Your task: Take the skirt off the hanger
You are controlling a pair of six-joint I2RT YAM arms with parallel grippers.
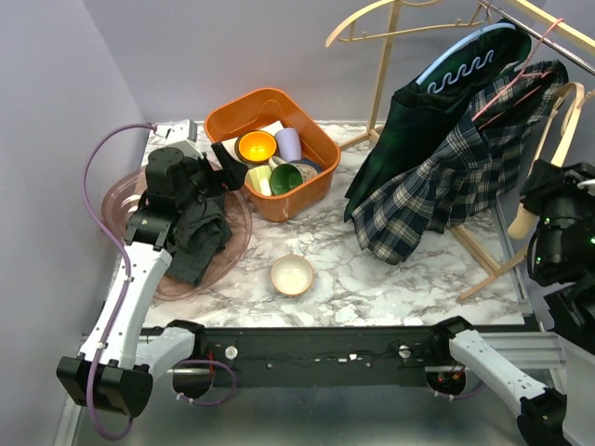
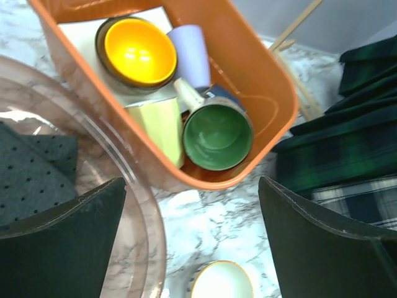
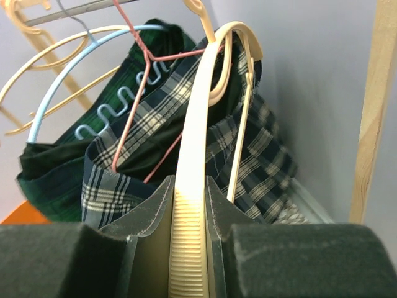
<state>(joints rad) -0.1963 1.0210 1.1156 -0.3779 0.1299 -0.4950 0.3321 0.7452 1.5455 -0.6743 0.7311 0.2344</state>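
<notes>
Right jaws clamp one cream hanger (image 3: 191,205) (one plaid skirt (image 1: 437,200), one green skirt (image 1: 400,130) alongside); left jaws gape.

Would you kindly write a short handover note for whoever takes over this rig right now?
Left gripper: open, empty, over the edge of the pink tray, near the orange bin.
Right gripper: shut on the cream hanger at the rack.
Plaid skirt and green skirt both hang on the rack, the plaid one just behind the cream hanger.
Done: hanger gripped. A dark cloth lies in the tray.
Left: let go of the bare hanger; its skirt is off, in the tray.
</notes>
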